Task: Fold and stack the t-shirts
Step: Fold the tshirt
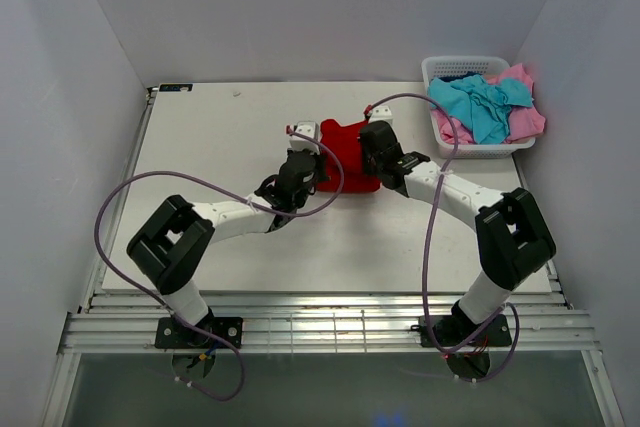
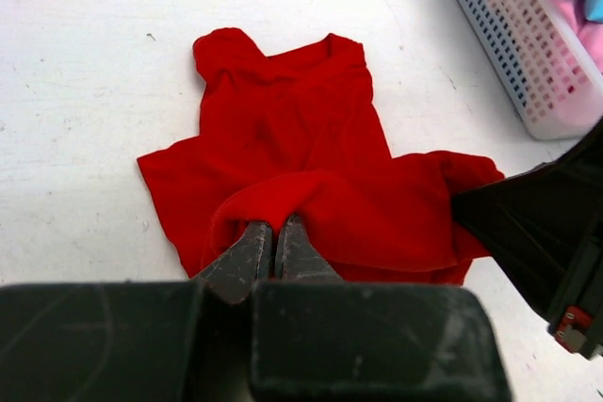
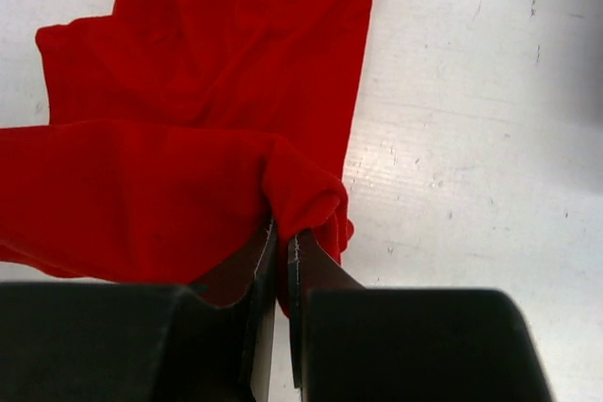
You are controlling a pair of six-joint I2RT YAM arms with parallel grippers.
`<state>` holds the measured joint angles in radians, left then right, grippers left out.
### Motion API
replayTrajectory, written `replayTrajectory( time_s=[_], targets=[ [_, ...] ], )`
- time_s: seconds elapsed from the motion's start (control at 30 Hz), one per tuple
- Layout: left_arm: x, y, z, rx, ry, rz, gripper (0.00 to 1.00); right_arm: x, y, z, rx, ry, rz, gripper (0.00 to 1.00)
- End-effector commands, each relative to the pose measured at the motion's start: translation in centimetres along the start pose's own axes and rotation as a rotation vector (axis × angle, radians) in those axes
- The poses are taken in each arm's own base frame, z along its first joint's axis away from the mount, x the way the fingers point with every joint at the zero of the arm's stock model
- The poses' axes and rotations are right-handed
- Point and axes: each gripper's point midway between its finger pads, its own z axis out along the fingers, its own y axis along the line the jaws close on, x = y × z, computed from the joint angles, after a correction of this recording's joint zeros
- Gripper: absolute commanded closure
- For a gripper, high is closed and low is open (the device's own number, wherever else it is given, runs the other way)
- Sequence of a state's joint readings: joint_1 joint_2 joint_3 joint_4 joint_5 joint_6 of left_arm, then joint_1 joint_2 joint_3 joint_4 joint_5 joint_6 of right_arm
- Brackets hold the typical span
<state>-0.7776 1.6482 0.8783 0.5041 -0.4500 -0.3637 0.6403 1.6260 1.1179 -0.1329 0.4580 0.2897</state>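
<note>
Fingers of your left gripper (image 2: 275, 234) and right gripper (image 3: 282, 240) are clamping tight on the hem of the red shirt (image 2: 292, 129); pulling unevenly is risking slippage or a crooked fold.

Left pincer (image 2: 273, 237) closed, right pincer (image 3: 280, 237) closed, both low, angled inward

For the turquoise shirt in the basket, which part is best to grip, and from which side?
Probably a raised fold near its middle, from straight above. The turquoise shirt lies crumpled on top of the pink shirt, and the basket walls block a side approach.
</note>
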Motion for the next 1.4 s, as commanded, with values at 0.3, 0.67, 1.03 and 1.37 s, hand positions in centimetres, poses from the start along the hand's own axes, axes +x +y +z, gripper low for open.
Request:
replayTrajectory(
  time_s=[0.3, 0.67, 1.03, 1.37],
  targets=[
    [-2.6, 0.0, 5.2, 0.037, -0.069, -0.019, 1.0, -7.6, -0.1, 4.5, -0.065, -0.131, 0.025, 0.92],
    [-3.6, 1.9, 6.9, -0.013, -0.126, -0.039, 1.0, -9.5, -0.5, 8.4, -0.06, -0.183, 0.03, 0.92],
    [-1.4, 7.3, 15.5, -0.129, -0.153, -0.024, 1.0, -13.5, -1.0, 13.9, -0.021, -0.304, 0.077, 0.92],
    [0.5, 7.8, 15.1, -0.089, -0.135, -0.032, 1.0, -13.1, -0.3, 14.7, -0.06, -0.269, 0.055, 0.92]
  ],
)
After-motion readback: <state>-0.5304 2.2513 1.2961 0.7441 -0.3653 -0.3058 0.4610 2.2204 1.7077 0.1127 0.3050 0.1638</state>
